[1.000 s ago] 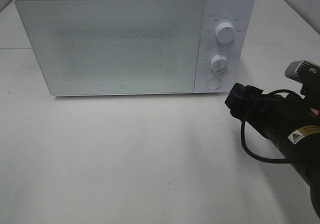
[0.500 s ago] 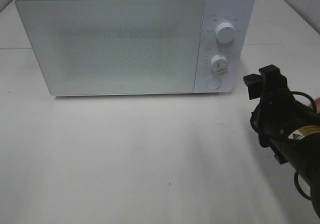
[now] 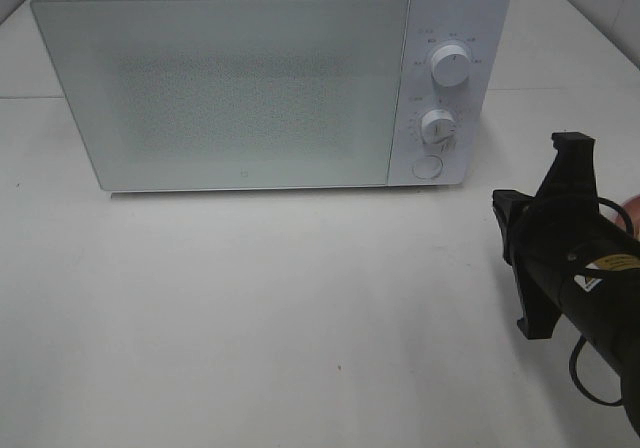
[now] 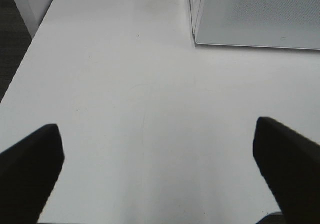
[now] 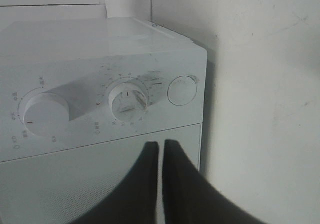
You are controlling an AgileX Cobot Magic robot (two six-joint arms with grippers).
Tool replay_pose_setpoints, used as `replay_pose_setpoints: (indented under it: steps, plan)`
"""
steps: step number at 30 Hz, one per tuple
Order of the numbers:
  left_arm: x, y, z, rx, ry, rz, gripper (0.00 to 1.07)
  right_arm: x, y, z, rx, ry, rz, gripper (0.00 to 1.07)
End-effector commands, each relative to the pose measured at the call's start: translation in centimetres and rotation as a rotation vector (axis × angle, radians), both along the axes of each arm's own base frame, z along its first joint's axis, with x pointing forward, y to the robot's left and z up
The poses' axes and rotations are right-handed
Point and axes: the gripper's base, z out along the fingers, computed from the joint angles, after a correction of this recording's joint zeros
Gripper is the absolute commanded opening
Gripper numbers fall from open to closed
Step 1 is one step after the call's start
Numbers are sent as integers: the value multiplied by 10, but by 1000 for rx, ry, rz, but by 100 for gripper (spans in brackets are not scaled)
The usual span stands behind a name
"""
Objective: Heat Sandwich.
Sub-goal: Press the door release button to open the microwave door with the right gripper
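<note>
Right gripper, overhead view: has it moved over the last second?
Yes. The right gripper has drawn back to the right, away from the round button on the microwave, and has rolled onto its side.

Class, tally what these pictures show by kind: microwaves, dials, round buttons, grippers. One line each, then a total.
Microwave: 1
Dials: 2 (upper dial, lower dial)
Round button: 1
Grippers: 2 (left gripper, right gripper)
Total: 6
</note>
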Motion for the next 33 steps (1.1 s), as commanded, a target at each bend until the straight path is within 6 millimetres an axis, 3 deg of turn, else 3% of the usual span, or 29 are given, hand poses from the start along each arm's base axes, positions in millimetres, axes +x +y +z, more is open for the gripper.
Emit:
replay_pose_setpoints:
  steps: [1,16,33]
  plan:
    - [-3,-1,0,-5,-28,-2,98,1,1,2,-6,-16,6,0]
    - [-3,-1,0,-5,-28,-2,98,8,6,-3,-65,30,34,0]
    - [-3,-1,0,-5,-28,-2,98,63,20,-23,-78,80,88,0]
